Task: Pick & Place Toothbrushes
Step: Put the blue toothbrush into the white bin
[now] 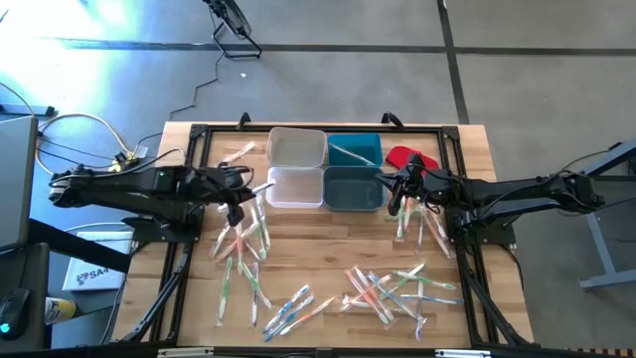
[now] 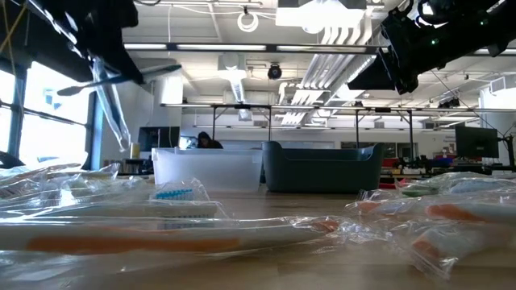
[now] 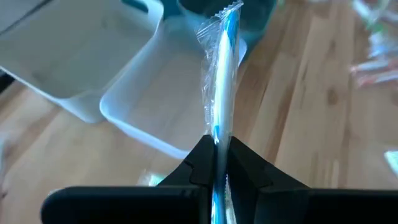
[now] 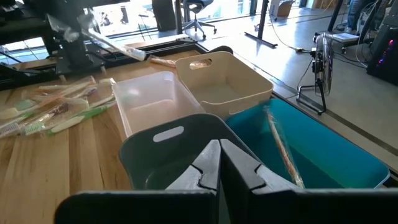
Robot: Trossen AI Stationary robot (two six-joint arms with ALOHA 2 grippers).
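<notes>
A wrapped blue toothbrush (image 3: 222, 81) is pinched in the left gripper (image 3: 216, 163), held above the bench (image 1: 328, 254) just left of the clear bin (image 1: 295, 187). Loose toothbrushes (image 1: 383, 288) lie scattered across the wood. The right gripper (image 4: 219, 163), closed and empty, hovers by the dark grey bin (image 4: 163, 149); an orange toothbrush (image 4: 281, 149) lies in the teal bin (image 4: 336, 146).

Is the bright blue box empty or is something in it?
Not empty. The teal bin holds one wrapped toothbrush leaning against its inner wall; the high view also shows a single toothbrush lying inside.
</notes>
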